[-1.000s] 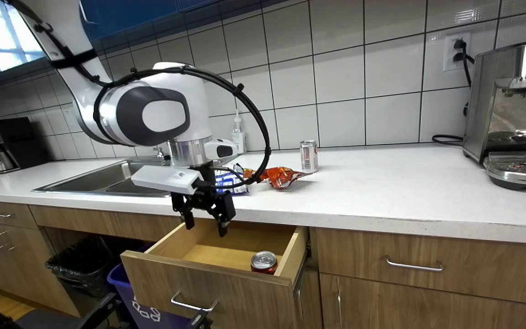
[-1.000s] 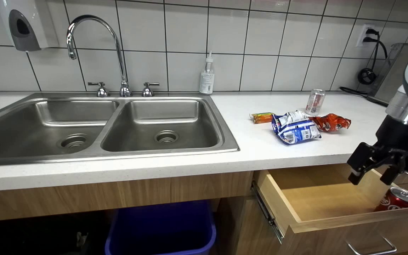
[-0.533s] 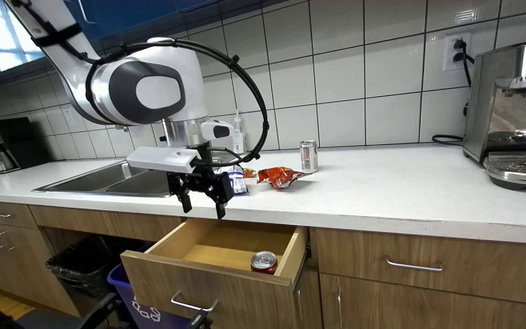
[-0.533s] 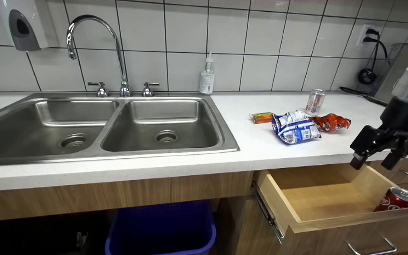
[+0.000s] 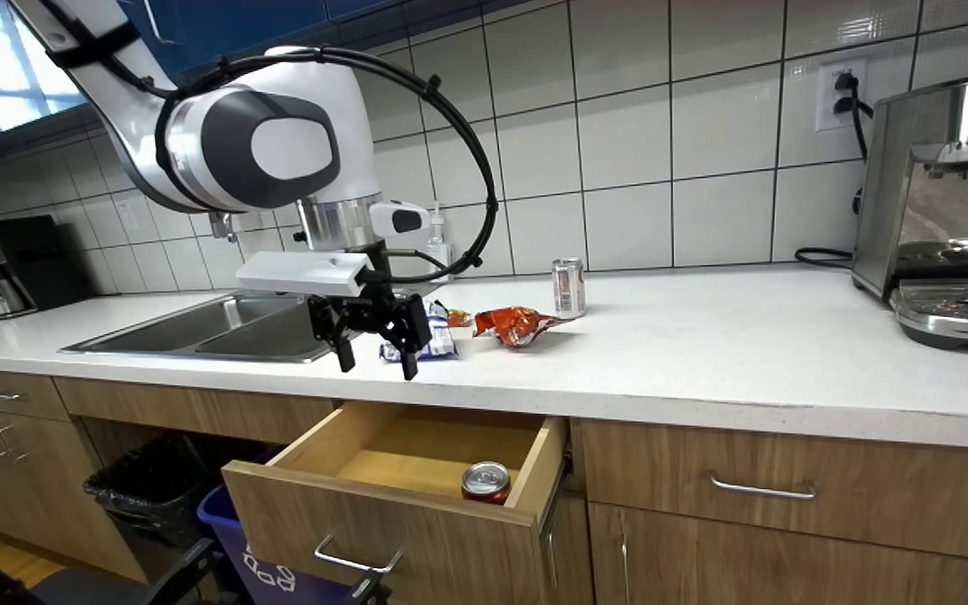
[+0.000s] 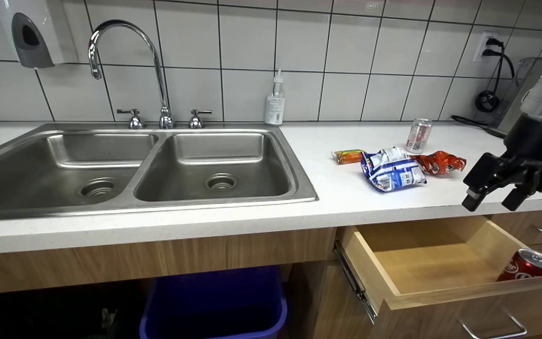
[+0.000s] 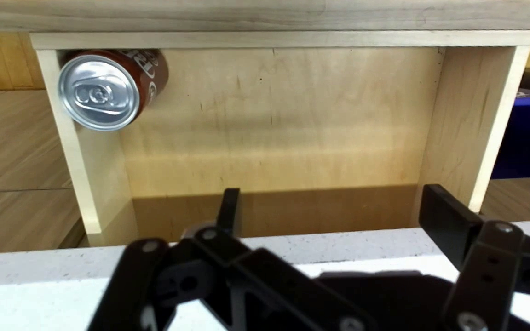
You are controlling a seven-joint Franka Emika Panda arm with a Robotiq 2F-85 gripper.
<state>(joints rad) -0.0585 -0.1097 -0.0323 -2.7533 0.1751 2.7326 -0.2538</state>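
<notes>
Wrist view: the end effector (image 7: pixel 333 204) is spread wide, nothing gripped; a red can (image 7: pixel 113 89) is housed in a front corner of the open drawer (image 7: pixel 288 115).

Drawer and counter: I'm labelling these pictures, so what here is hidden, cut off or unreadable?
Red can: lower part hidden behind the drawer front in both exterior views.
Blue bag: partly hidden behind the hand in an exterior view.
Coffee machine: cut off by the right edge in an exterior view.
Bottle label: writing too small to read in an exterior view.
</notes>
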